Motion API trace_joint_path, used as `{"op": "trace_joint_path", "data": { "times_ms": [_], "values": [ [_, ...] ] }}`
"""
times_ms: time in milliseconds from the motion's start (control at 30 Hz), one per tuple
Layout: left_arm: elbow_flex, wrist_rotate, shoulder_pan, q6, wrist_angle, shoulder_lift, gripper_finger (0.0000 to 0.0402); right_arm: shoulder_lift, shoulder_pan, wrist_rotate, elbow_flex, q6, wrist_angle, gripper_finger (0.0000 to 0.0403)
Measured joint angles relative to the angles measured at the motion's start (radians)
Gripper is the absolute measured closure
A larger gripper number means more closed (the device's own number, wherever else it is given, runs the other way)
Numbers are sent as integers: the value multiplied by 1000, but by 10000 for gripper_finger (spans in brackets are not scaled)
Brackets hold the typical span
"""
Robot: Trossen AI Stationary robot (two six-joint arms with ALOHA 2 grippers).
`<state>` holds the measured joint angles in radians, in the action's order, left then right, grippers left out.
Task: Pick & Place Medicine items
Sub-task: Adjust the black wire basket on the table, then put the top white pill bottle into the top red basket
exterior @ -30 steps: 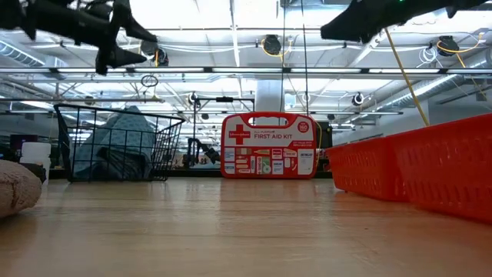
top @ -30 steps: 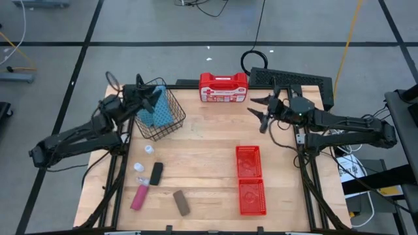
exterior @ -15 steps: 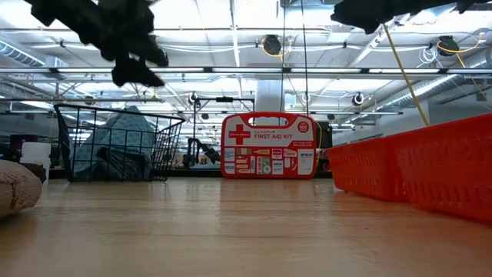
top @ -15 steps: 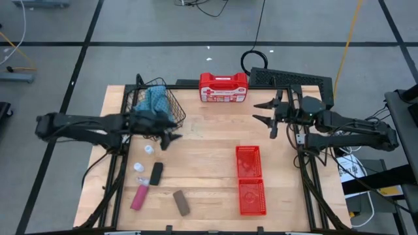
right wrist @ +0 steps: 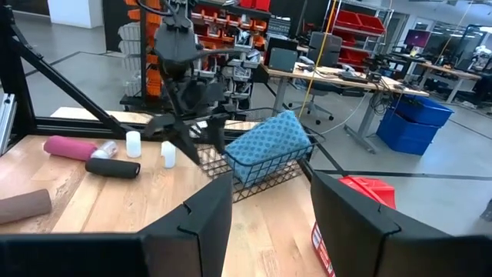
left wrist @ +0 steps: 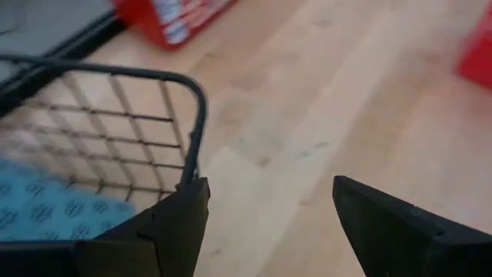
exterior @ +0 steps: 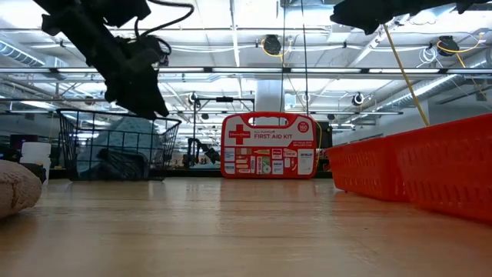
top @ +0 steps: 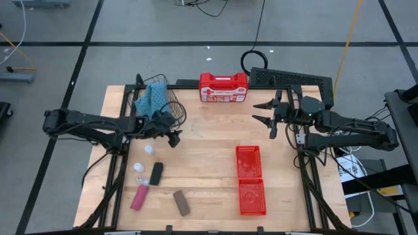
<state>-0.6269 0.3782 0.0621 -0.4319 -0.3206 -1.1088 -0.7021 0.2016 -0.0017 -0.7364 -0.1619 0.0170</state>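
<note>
The medicine items lie near the table's near-left corner: white bottles [top: 149, 149] [top: 138, 167], a black piece [top: 156, 173], a pink piece [top: 139, 196] and a brown piece [top: 181, 203]. No gripper touches them. My left gripper [top: 171, 134] [left wrist: 269, 223] is open and hovers by the near-right corner of the wire basket [top: 157, 108], farther back on the table than the items. My right gripper [top: 264, 114] [right wrist: 265, 231] is open, in the air right of the table's middle. My left gripper has one finger [left wrist: 169, 227] right beside the wire basket's corner rim [left wrist: 192, 146]. I cannot tell whether it touches the wire.
The basket holds a blue patterned cloth [top: 151, 98]. A red first-aid case [top: 223, 87] stands at the far edge. Two red bins [top: 250, 179] sit end to end right of centre. Bare wood lies between the items and the bins.
My left gripper has swung from above the basket's far side toward the near edge and the right, and dropped lower, ending by the basket's near-right corner. My right gripper has shifted slightly toward the table's right edge.
</note>
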Motion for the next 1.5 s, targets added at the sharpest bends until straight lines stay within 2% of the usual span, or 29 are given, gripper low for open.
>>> {"op": "trace_joint_path", "data": {
  "times_ms": [300,533,867,1100,1267,1367,1500],
  "values": [
    [0,-26,65,37,45,0,117,0,0,0,0,5,3,237],
    [0,6,79,114,138,0,117,0,0,0,0,5,3,237],
    [0,-6,79,140,117,0,117,0,0,0,0,16,16,237],
    [2,-95,81,140,112,0,117,0,0,0,0,16,16,237],
    [2,-106,80,142,141,25,117,0,0,0,0,15,14,237],
    [-21,-118,61,143,97,64,117,0,0,0,0,14,14,237],
    [-93,-119,-18,113,-64,119,117,0,0,0,0,4,13,237]
  ]
}}
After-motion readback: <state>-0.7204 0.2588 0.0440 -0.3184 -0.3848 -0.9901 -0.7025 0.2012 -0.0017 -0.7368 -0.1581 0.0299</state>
